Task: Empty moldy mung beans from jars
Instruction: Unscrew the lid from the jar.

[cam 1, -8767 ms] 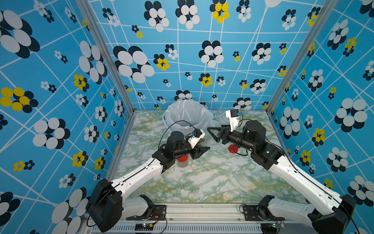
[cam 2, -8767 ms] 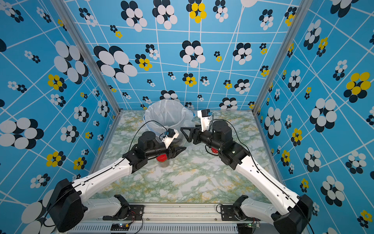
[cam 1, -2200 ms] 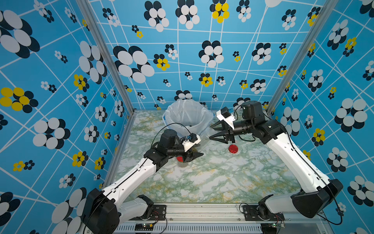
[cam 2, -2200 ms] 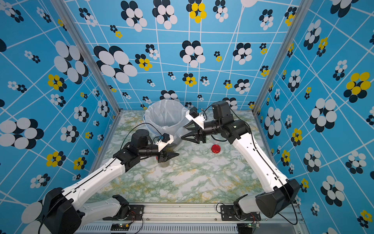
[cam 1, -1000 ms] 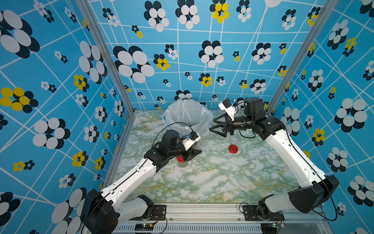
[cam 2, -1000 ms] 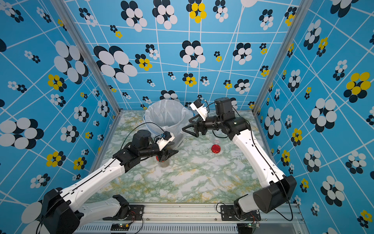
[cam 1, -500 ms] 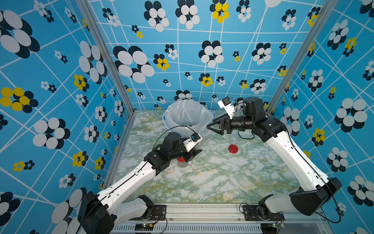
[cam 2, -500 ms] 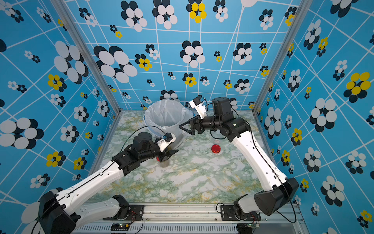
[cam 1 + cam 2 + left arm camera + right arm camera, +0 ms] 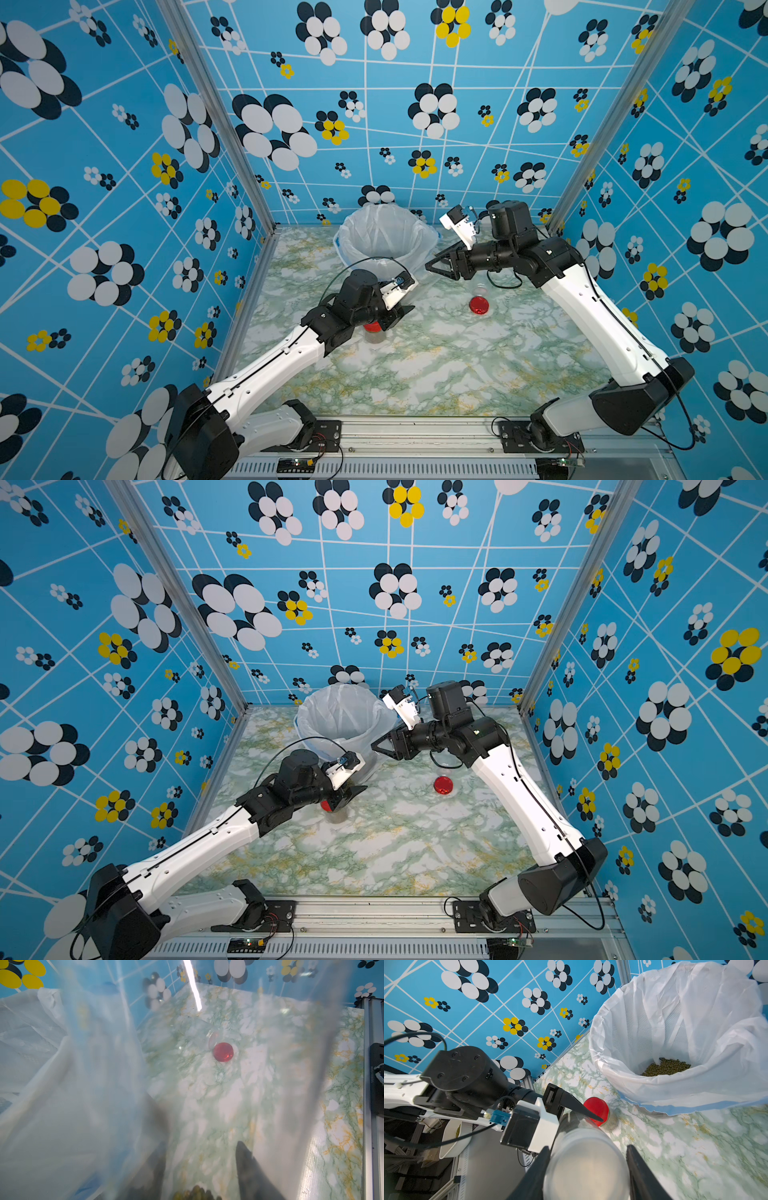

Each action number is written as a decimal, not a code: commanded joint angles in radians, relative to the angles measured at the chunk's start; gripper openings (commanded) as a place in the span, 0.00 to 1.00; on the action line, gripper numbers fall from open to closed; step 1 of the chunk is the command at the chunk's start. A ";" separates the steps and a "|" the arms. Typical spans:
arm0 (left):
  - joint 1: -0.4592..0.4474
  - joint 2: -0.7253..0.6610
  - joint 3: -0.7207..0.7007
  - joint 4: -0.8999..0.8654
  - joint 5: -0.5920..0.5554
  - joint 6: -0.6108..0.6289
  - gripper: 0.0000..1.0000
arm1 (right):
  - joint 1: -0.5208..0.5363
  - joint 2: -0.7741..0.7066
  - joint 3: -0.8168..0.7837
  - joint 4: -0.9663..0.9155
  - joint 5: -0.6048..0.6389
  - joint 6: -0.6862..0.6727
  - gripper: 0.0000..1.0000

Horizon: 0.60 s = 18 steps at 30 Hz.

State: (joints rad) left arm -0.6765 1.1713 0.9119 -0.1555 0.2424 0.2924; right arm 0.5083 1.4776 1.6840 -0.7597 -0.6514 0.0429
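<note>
L hand (image 9: 403, 311), R hand (image 9: 587, 1148) both clamp clear jar (image 9: 585, 1169), beans (image 9: 195, 1193) inside; loose beans (image 9: 666, 1067) in bagged bucket (image 9: 654, 1012).

The green-marbled table (image 9: 436, 374) carried a bag-lined bucket (image 9: 357, 237) and an upright red-lidded jar (image 9: 375, 334). A clear jar (image 9: 193, 1028) lay sideways just beside a loose red lid (image 9: 479, 305).

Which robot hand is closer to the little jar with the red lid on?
Left. The left gripper, holding a clear jar, hangs just above the red-lidded jar. The right gripper is farther off, up beside the white-lined bin.
</note>
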 commanded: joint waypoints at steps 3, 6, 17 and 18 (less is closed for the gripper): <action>0.011 0.003 0.015 0.015 -0.016 -0.011 0.32 | 0.012 0.007 0.016 -0.028 -0.017 -0.029 0.33; 0.048 -0.016 -0.010 0.039 0.038 -0.031 0.32 | 0.010 -0.022 -0.019 0.000 -0.034 -0.074 0.33; 0.144 -0.042 -0.033 0.043 0.227 0.008 0.32 | 0.000 -0.097 -0.158 -0.002 -0.268 -0.471 0.33; 0.153 -0.041 -0.033 0.042 0.250 0.012 0.32 | 0.000 -0.100 -0.159 -0.018 -0.253 -0.499 0.33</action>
State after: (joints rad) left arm -0.5812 1.1526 0.8757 -0.1577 0.4606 0.3691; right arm 0.5014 1.4235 1.5513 -0.6464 -0.8078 -0.2794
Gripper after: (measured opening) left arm 0.547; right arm 0.561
